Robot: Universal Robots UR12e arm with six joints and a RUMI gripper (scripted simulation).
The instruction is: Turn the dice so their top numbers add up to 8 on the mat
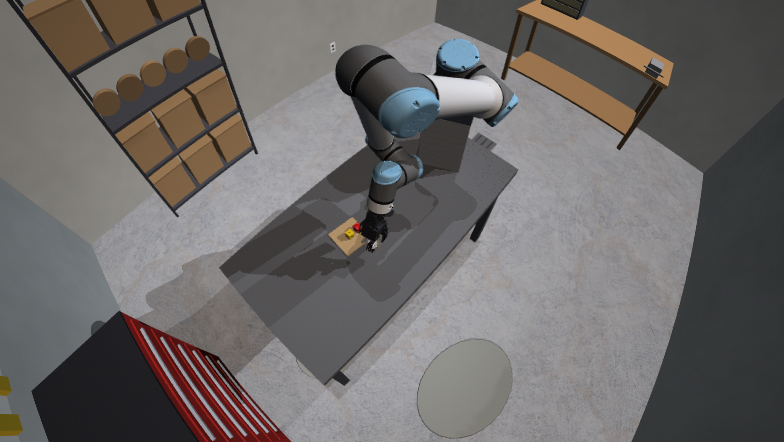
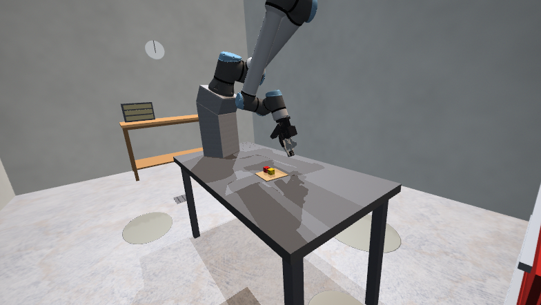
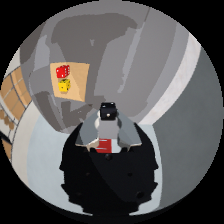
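Claw (image 1: 372, 243) (image 2: 290, 151) (image 3: 108, 109) clamped on the black die (image 1: 371, 248) (image 2: 290, 153) (image 3: 108, 110), tilted, above the table (image 1: 329, 329) (image 2: 333, 189) (image 3: 107, 60) — off to one side of the mat (image 1: 348, 248) (image 2: 267, 178) (image 3: 78, 77). Red die (image 1: 356, 226) (image 2: 266, 169) (image 3: 62, 71) and yellow die (image 1: 349, 233) (image 2: 271, 171) (image 3: 64, 85) sit on the mat, side by side — both apart from the claw.

Top view: gripper (image 1: 373, 245) (image 2: 290, 153) (image 3: 108, 109) hides mat (image 1: 341, 241) (image 2: 268, 178) (image 3: 79, 92) corner facing table's (image 1: 323, 323) (image 2: 341, 193) (image 3: 125, 60) right long edge | black die (image 1: 371, 248) (image 2: 290, 153) (image 3: 108, 108): dots too tiny to count | outside view: leg (image 2: 292, 282) under near corner cut off at bottom; big elbow (image 2: 297, 9) cut off at top
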